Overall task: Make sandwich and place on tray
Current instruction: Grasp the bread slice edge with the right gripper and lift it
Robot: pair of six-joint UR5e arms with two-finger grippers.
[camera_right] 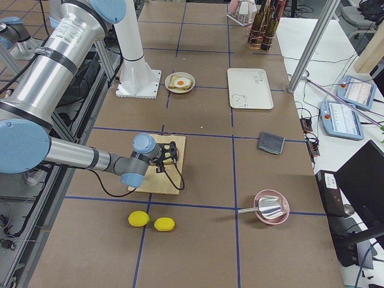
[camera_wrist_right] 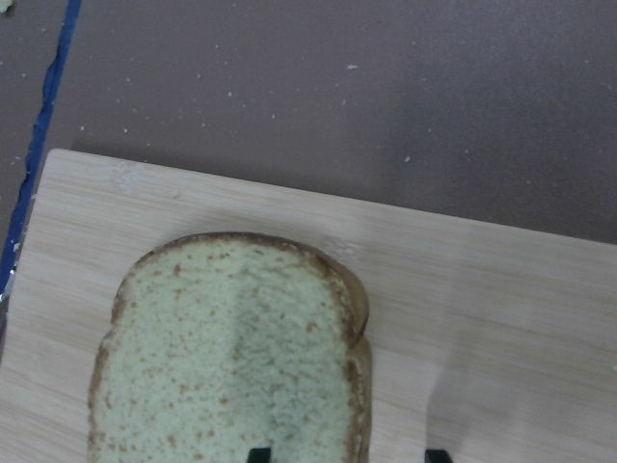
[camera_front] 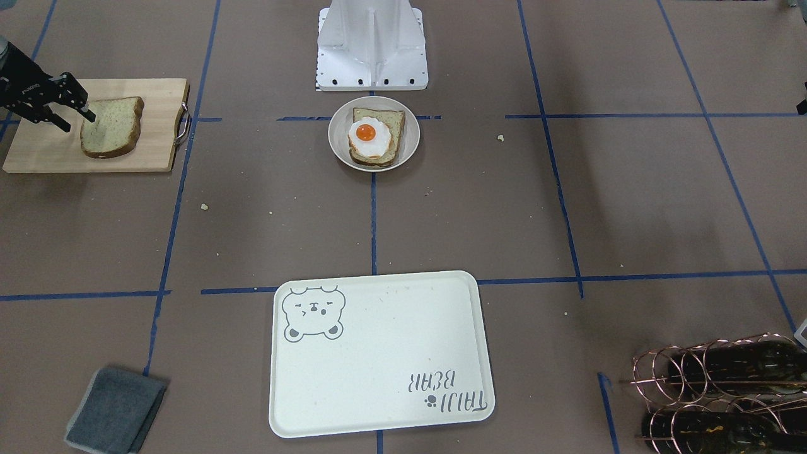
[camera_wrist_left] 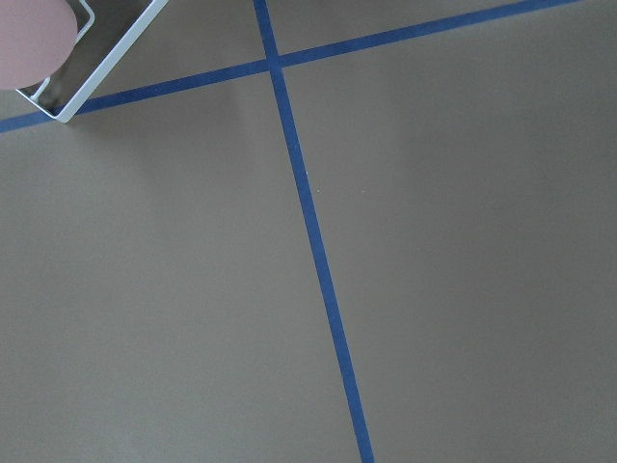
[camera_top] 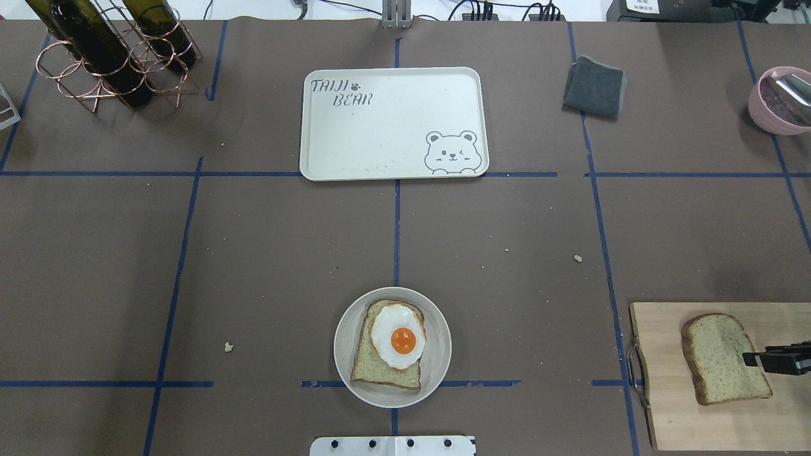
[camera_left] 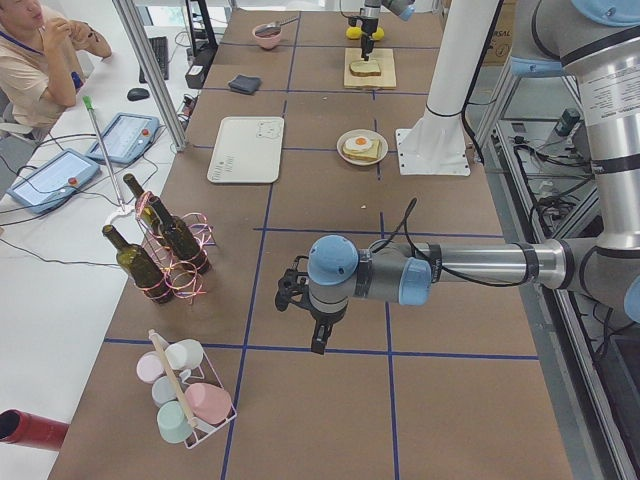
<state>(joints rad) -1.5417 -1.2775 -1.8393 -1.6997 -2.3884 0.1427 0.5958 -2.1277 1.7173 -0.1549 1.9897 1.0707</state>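
Observation:
One bread slice (camera_front: 112,126) lies flat on the wooden cutting board (camera_front: 148,154). My right gripper (camera_front: 81,123) is open at the slice's edge. In the right wrist view one fingertip (camera_wrist_right: 258,453) is over the slice (camera_wrist_right: 231,357) and the other is over the board. The second slice (camera_front: 392,120) lies in the small round plate (camera_front: 408,135) with the fried egg (camera_front: 367,135) on top. The bear tray (camera_front: 378,353) holds nothing. My left gripper (camera_left: 315,325) hangs over bare table far from these; it is open.
A folded grey cloth (camera_front: 116,410) lies beside the tray. A copper wire rack with dark bottles (camera_front: 719,391) stands at the table's left end. A pink bowl (camera_top: 779,101) and two yellow lemons (camera_right: 150,221) are beyond the cutting board. Crumbs dot the table.

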